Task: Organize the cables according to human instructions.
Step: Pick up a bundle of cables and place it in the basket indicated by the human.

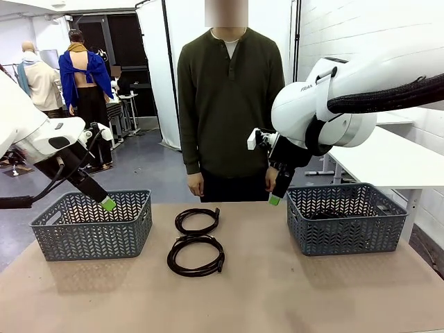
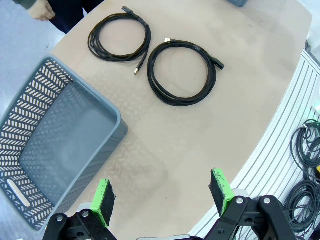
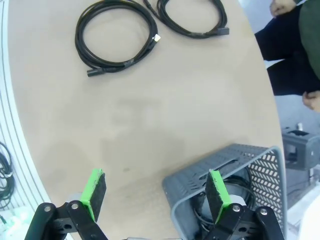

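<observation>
- Left fingers (image 2: 103,200): black with green pads, spread wide, nothing between them. They hover above the bare worktop (image 1: 277,291), a tan board, just beside the near corner of the left basket.
- Right fingers (image 3: 216,195): same build, also spread wide and empty. One pad hangs over a corner of the right basket, the other over bare worktop.
- Left basket (image 2: 85,87): grey plastic, rectangular, with herringbone lattice walls. It stands on the robot's left side of the worktop.
- Right basket (image 1: 347,222): a matching grey lattice basket on the robot's right side. Black cord (image 3: 243,176) lies coiled inside it; I cannot tell how many coils.
- Far cable coil (image 1: 179,223): thin black cord in a round coil, flat on the worktop between the baskets and nearer the person.
- Near cable coil (image 1: 171,260): a second round coil of black cord, slightly larger, just on the robot's side of the first and close to it. It has a chunky dark plug at one end.
- Both coils lie well apart from either set of fingers.
- Person (image 1: 229,104): dark olive long-sleeved shirt, standing at the far edge of the worktop. The arms hang down, with both hands low by the hips and clear of the worktop.
</observation>
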{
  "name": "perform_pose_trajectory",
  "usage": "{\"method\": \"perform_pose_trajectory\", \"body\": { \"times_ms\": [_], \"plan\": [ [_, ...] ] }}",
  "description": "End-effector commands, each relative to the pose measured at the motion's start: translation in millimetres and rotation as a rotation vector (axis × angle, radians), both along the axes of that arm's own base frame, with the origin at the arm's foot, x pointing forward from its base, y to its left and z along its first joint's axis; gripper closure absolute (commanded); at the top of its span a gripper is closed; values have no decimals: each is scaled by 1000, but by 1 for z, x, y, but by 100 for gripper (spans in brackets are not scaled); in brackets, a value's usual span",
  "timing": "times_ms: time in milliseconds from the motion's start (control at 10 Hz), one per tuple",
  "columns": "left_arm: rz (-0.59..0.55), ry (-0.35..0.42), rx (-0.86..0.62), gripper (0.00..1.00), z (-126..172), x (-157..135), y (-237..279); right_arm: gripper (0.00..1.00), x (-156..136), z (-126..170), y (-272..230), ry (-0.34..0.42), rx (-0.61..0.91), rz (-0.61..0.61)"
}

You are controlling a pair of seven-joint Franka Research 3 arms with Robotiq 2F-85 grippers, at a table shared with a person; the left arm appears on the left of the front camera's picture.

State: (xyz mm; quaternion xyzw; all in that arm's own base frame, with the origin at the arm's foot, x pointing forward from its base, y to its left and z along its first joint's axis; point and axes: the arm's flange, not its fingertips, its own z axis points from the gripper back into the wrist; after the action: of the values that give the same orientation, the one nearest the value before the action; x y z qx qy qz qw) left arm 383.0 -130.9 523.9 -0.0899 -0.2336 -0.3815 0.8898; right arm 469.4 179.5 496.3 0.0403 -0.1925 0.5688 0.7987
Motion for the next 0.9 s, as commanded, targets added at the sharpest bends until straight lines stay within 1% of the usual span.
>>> {"method": "perform_pose_trajectory", "body": {
  "times_ms": [0, 800],
  "plan": [
    [-14, -5, -17, 0, -1, 0, 2, 0, -1, 0, -2, 0, 1, -4],
    [-14, -5, -17, 0, -1, 0, 2, 0, -1, 0, -2, 0, 1, -4]
  ]
}}
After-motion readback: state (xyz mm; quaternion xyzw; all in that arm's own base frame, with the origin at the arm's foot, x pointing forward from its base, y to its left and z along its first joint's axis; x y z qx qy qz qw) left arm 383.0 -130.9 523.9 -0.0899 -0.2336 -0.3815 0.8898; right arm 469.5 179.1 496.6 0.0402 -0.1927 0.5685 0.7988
